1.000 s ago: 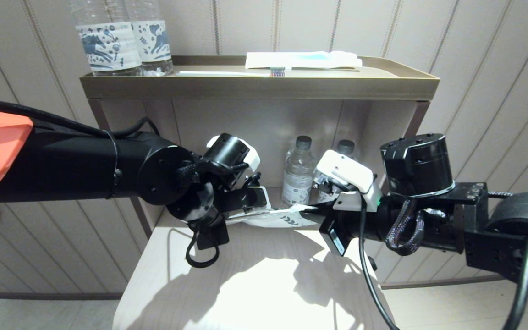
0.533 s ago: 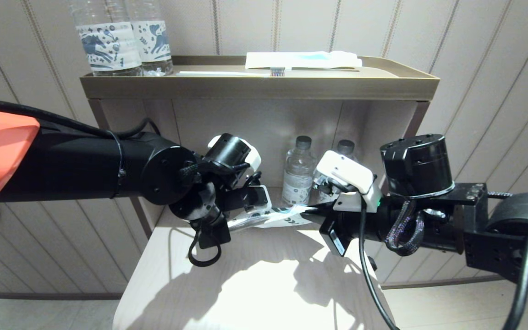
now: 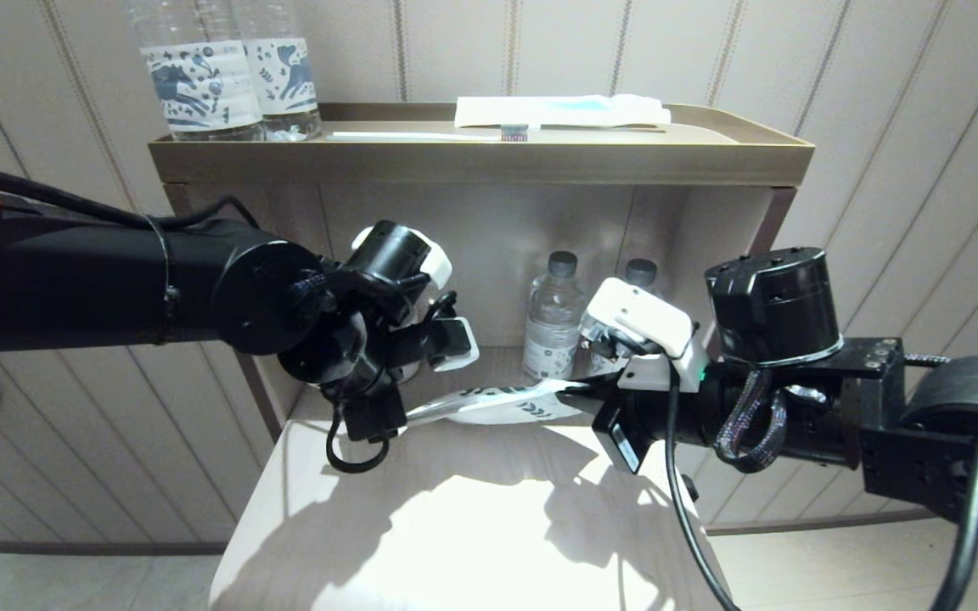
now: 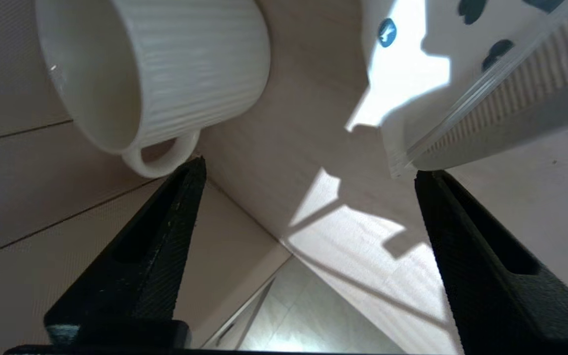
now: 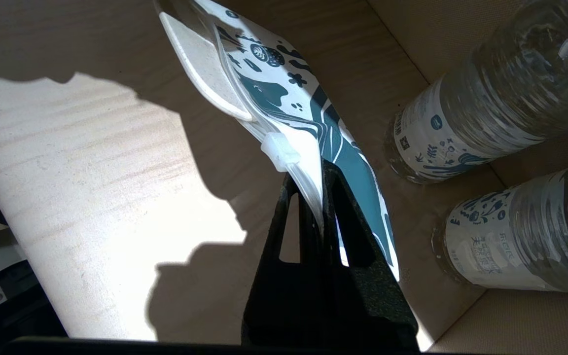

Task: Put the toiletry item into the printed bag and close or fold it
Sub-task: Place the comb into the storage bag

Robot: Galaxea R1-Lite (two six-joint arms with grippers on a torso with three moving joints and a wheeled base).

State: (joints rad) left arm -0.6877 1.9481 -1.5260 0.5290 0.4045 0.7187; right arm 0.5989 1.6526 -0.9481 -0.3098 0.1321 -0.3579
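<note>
Behind right gripper (image 3: 584, 395), printed bag (image 3: 497, 404) end hidden.

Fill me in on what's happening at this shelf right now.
The right gripper is shut on one edge of the printed bag, holding it above the lower shelf near two water bottles. The left gripper is open beside the bag's other end, gripping nothing. A white mug sits nearby.
</note>
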